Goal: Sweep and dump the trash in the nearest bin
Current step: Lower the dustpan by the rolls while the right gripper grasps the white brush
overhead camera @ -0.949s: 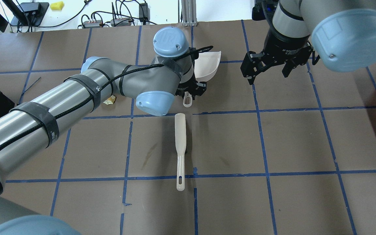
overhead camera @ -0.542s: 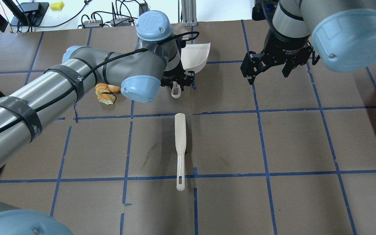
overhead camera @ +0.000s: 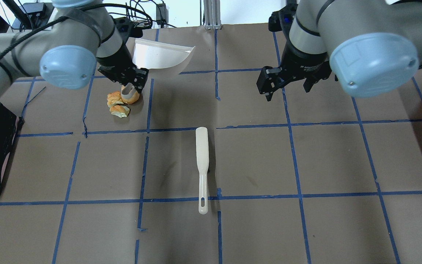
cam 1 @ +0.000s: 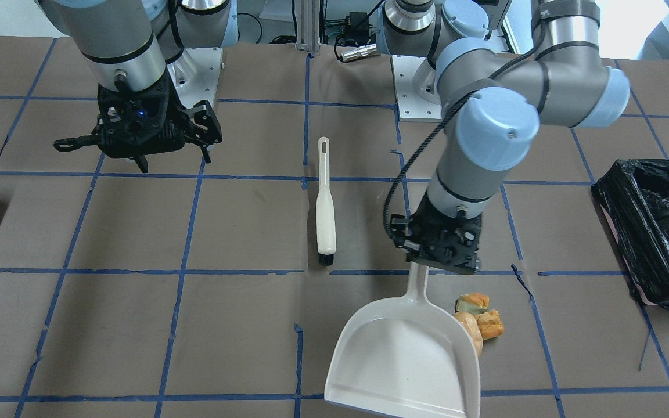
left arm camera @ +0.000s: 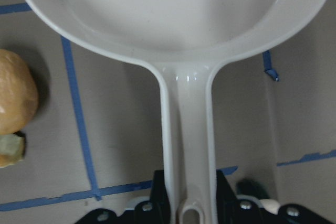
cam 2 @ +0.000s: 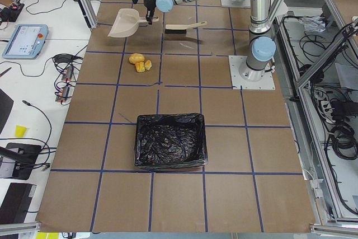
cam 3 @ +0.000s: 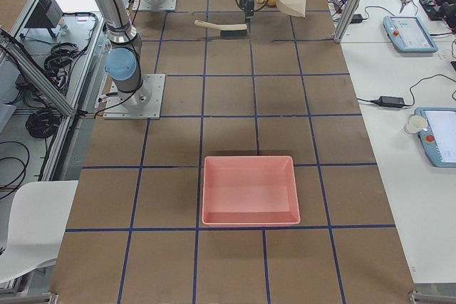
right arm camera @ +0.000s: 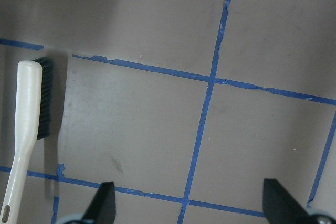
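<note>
Since I only have the cameras to go on, I start with the table (overhead camera: 306,227): brown paper, a grid of blue tape, and nothing swept yet. The bin (cam 1: 654,232), lined with a crinkled black bag, stands at the table's end on the robot's left. A pink tub (cam 3: 249,190) sits far off at the other end, so I judge the black one the nearest to the mess.

The white dustpan (cam 1: 404,354) is in hand: the left claw (left arm camera: 190,198) is clamped on its handle close to the hanging hole, with the pan's mouth pointing away from the robot. The pan is bare inside. I can't tell whether its lip touches the table.

The right claw (overhead camera: 287,90) is spread wide and holds nothing, hanging over the table well apart from the brush (cam 1: 326,215). The brush lies flat near the middle of the table, bristles away from the robot.

The trash (cam 1: 482,319), three small lumps bunched together, lies on the table just beside the pan's side rim on the bin's side, not in front of its mouth.

By my reckoning only the dustpan grasp is done. Left are turning the mouth to the lumps, picking up the brush, sweeping, carrying and dumping.
</note>
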`<state>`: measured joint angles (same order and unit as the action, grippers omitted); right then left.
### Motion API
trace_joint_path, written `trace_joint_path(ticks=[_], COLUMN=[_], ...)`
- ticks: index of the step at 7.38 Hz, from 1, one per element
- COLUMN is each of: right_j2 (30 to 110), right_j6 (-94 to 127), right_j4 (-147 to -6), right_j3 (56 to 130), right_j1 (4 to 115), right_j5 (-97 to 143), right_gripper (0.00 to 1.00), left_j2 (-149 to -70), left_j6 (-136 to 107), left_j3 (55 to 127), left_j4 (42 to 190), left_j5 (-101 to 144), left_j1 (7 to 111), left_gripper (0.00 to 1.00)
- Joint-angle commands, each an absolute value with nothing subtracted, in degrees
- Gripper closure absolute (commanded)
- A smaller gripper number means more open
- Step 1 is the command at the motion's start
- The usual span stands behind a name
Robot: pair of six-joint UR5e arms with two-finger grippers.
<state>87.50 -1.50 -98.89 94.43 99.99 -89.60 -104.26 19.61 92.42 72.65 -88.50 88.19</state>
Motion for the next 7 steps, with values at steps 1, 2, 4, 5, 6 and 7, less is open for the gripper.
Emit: trace_joint_path(ticks=[1,2,4,5,6,7], right_j2=[85.79,84.65,80.79,79.12,78.67,77.53], right_j6=[9.37,14.10,20.81,20.83,20.92,20.92], right_j4=[-104.56,-105.72,-111.95,-112.15,-112.41,-114.50], right_j3=[99.38,101.75,105.02,106.68,106.87,107.57], right_j1=[109.39,113.43,121.60,123.82,124.36,124.45], right_j5=[-89.74,-89.30,-90.26,-90.18,-89.91,-89.22], right_gripper=[0.01,0.00,0.00,0.00,0.00,0.00], left_j2=[-101.52,-101.51,-102.12,-102.65,-103.00,-104.49], left_j6=[36.75,48.05,72.30,80.77,87.47,93.37], left_j3=[93.51,94.12,94.13,94.04,93.69,93.17], left_j4=[77.87,77.17,76.91,76.56,76.03,75.42], left_j5=[-92.26,-92.81,-92.72,-92.46,-92.55,-92.55], left_j1=[78.44,74.92,66.05,62.44,59.36,57.93], left_gripper=[0.99,0.99,1.00,1.00,1.00,1.00])
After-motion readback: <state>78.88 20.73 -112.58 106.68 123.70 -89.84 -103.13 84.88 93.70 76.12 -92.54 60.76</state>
